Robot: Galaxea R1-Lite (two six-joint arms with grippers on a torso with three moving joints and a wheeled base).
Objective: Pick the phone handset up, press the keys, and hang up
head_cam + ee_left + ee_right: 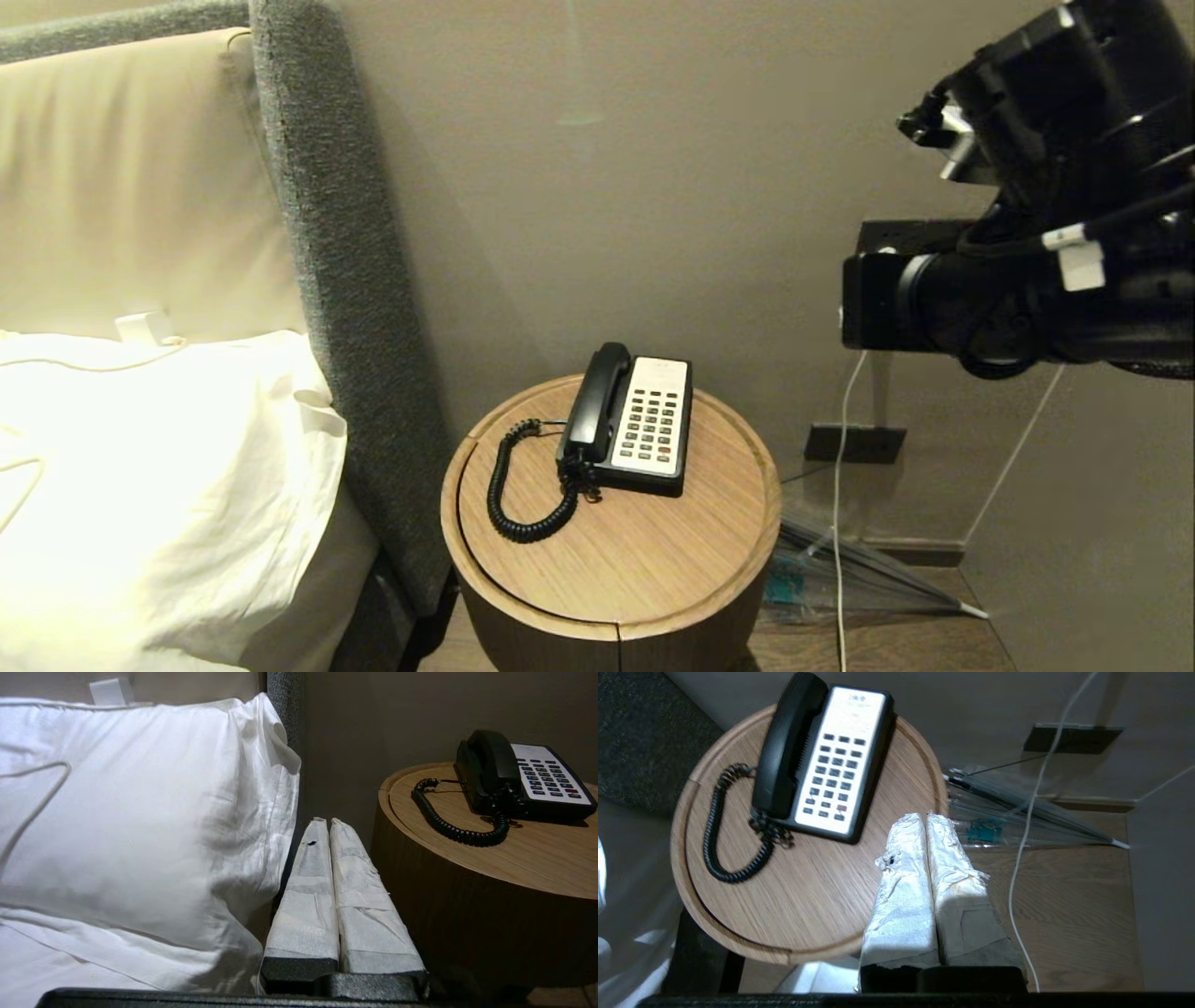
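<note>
— Presently on the round wooden side table (653,560)?
— Black phone handset (596,397), seated in cradle on left of black-and-cream phone base (649,429); coiled cord (523,485) looped on tabletop.
— Right gripper (924,817)?
— Taped fingers pressed together, empty, raised above table edge, apart from phone.
— Left gripper (325,822)?
— Fingers together, empty, low between white pillow (140,812) and table side.

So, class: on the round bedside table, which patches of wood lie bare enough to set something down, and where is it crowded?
The table is bare across its near half, in front of the phone, and in a narrower strip right of it. The far left is crowded: the handset lies on the phone's left side and the cord loops out toward the left rim.
</note>
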